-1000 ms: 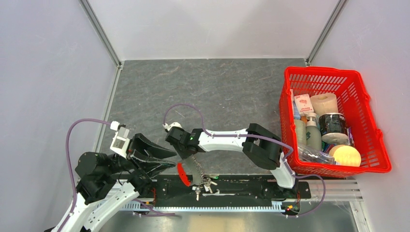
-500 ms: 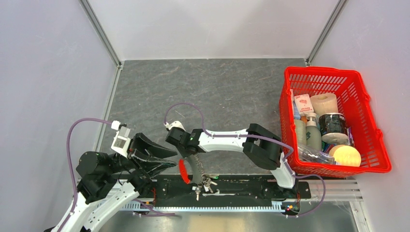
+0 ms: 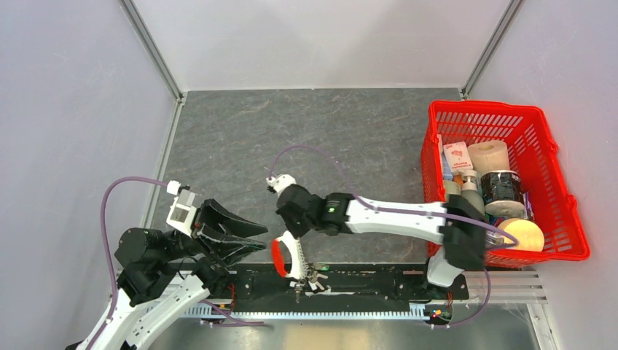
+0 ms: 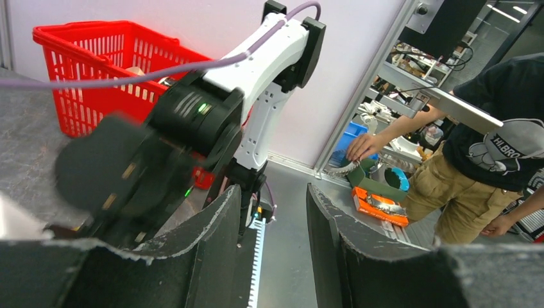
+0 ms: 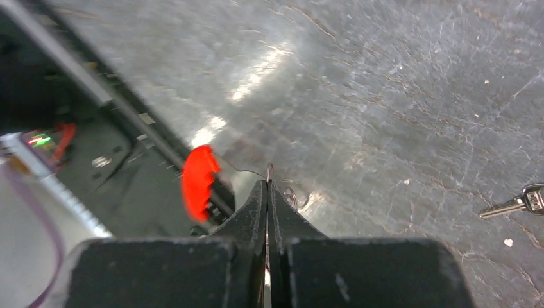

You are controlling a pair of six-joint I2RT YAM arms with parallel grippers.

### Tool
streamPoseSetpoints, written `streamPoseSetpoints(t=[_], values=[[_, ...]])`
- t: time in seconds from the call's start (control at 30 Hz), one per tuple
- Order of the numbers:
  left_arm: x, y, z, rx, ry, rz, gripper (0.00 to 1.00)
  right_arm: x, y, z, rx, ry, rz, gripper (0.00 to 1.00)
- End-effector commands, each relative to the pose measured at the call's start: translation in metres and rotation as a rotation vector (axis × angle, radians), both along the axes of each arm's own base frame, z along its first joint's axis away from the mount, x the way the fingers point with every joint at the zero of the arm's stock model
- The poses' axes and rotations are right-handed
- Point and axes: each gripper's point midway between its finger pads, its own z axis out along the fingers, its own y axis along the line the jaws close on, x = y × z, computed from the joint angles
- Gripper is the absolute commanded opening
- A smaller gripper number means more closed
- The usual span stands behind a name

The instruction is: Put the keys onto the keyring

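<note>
My right gripper [image 3: 291, 235] is shut on the thin metal ring of the keyring [image 5: 269, 171], which pokes out just past its fingertips in the right wrist view. The red oval fob [image 3: 279, 257] hangs beside it and also shows in the right wrist view [image 5: 199, 180]. A small bunch of keys [image 3: 310, 275] dangles below on the chain, over the black base rail. One loose small key [image 5: 518, 205] lies on the grey table; its tag colour does not show. My left gripper [image 3: 244, 240] is open and empty, just left of the fob, and its jaws stand apart in the left wrist view [image 4: 272, 192].
A red basket [image 3: 543, 146] full of bottles and rolls stands at the right edge of the table. The black base rail [image 3: 364, 286] runs along the near edge. Metal frame posts stand at the back corners.
My right arm has stretched out, its elbow swinging right toward the basket, and its wrist has shifted a little right. The keyring has just been grasped and lifted. My left arm has not moved.
</note>
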Motion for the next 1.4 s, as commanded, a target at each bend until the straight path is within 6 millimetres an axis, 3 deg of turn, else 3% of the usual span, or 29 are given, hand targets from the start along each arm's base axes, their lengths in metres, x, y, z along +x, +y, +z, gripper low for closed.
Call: streamPoseSetpoints(t=[0.0,0.27,0.67,0.97,1.37], values=[[-0.011,0.007,0.028,-0.081,-0.037,-0.027,0.49,-0.023,0.003,0.088,0.279,-0.046,0.138,0.00],[-0.029,0.017,0.056,-0.177,-0.075,-0.073,0.50,-0.063,-0.026,0.184,0.562,-0.077,0.341,0.00],[-0.040,0.026,0.084,-0.267,-0.101,-0.105,0.50,-0.107,-0.054,0.295,0.821,-0.157,0.557,0.00],[-0.043,0.024,0.092,-0.315,-0.076,-0.155,0.50,-0.134,-0.054,0.353,1.034,-0.175,0.702,0.00],[-0.036,0.018,0.098,-0.318,-0.019,-0.178,0.49,-0.130,-0.043,0.398,1.169,-0.262,0.711,0.00]])
